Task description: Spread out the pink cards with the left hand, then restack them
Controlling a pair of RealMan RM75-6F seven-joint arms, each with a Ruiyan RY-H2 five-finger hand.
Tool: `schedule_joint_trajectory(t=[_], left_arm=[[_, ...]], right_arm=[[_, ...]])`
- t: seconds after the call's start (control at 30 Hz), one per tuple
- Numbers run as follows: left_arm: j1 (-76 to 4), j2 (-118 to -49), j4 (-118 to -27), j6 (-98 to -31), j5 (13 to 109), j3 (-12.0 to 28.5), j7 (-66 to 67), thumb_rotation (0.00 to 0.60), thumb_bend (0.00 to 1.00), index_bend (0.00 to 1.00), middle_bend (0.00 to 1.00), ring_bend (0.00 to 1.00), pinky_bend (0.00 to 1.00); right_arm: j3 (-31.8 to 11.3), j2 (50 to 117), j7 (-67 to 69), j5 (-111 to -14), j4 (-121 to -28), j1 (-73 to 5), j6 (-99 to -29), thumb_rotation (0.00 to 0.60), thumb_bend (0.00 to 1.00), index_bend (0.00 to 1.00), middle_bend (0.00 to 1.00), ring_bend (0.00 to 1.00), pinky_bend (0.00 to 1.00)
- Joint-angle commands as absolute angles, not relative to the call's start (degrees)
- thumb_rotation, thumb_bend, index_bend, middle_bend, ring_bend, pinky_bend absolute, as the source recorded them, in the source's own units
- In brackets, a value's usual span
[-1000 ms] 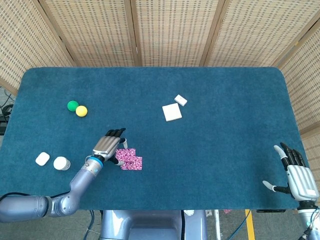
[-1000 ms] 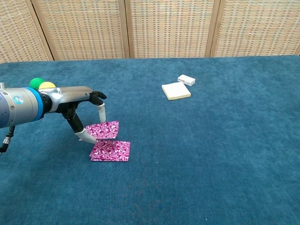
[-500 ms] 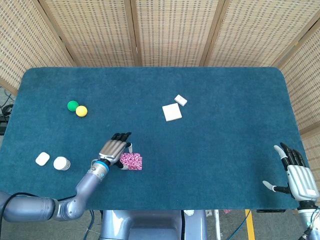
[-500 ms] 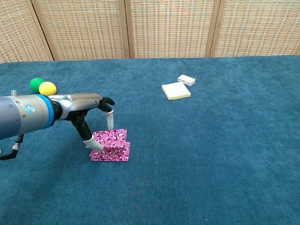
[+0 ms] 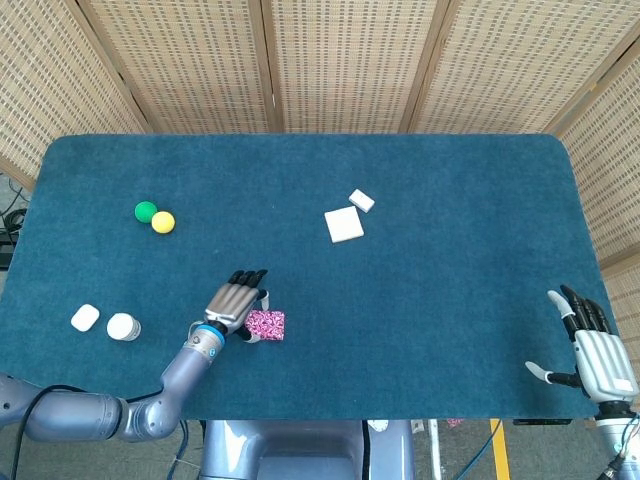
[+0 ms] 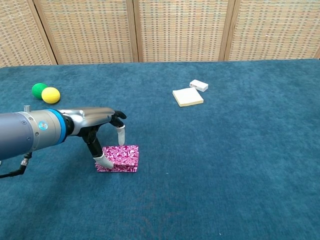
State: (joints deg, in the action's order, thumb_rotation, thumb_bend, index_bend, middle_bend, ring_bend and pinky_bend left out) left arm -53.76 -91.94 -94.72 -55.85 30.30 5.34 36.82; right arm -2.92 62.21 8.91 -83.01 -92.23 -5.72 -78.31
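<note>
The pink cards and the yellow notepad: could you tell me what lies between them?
Only bare blue cloth between the pink cards and the yellow notepad, clearest in the head view.

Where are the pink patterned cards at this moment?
In both views the pink patterned cards lie near the blue table's front edge, left of centre, under the left hand's fingertips.

Green ball (image 5: 146, 211) touches yellow ball (image 5: 163, 222); two white blocks (image 5: 345, 224) lie mid-table; white pieces (image 5: 123, 326) sit left.

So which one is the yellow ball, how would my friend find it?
Look at the blue felt table, far left side. Two small balls touch there: the round yellow ball sits just right of the round green ball, and it alone is yellow.
</note>
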Motion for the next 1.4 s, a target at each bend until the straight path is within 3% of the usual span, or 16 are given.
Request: schedule_joint_trajectory(t=[0.03, 0.9, 1.0, 1.23, 1.4], left_arm=[[-53.84, -92.3, -94.42, -55.72, 30.44, 5.25, 36.74, 0.6, 0.17, 0.48, 0.0, 0.0, 0.0], [-53.85, -92.86, -93.91, -55.82, 31.71, 5.0, 36.21, 0.6, 0.14, 0.33, 0.0, 0.0, 0.0], [-53.53, -92.06, -94.81, -56.15, 32.64, 5.41, 35.37, 0.6, 0.13, 0.27, 0.0, 0.0, 0.0], [-49.77, -84.94, -100.21, -61.0, 41.76, 6.22, 30.25, 0.6, 0.1, 0.04, 0.0, 0.0, 0.0], [-41.76, -76.25, -102.47, -70.28, 56.69, 3.05, 21.83, 0.6, 0.04, 0.0, 0.0, 0.0, 0.0]], right_arm=[[-2.93, 62.24, 8.88, -83.05, -92.2, -5.69, -78.38, 0.6, 0.0, 0.0, 0.0, 0.0, 0.0], [-2.92, 62.26, 8.93, -83.02, -92.13, -5.75, -78.28, 0.6, 0.0, 0.0, 0.0, 0.0, 0.0], [-2.92, 62.24, 8.99, -82.99, -92.11, -5.75, -78.25, 0.6, 0.0, 0.0, 0.0, 0.0, 0.0], [-2.96, 62.27, 9.08, -82.99, -92.02, -5.73, -78.34, 0.6, 0.0, 0.0, 0.0, 0.0, 0.0], [-2.97, 62.37, 8.57, -83.07, -92.08, -5.72, -78.5, 0.6, 0.0, 0.0, 0.0, 0.0, 0.0]])
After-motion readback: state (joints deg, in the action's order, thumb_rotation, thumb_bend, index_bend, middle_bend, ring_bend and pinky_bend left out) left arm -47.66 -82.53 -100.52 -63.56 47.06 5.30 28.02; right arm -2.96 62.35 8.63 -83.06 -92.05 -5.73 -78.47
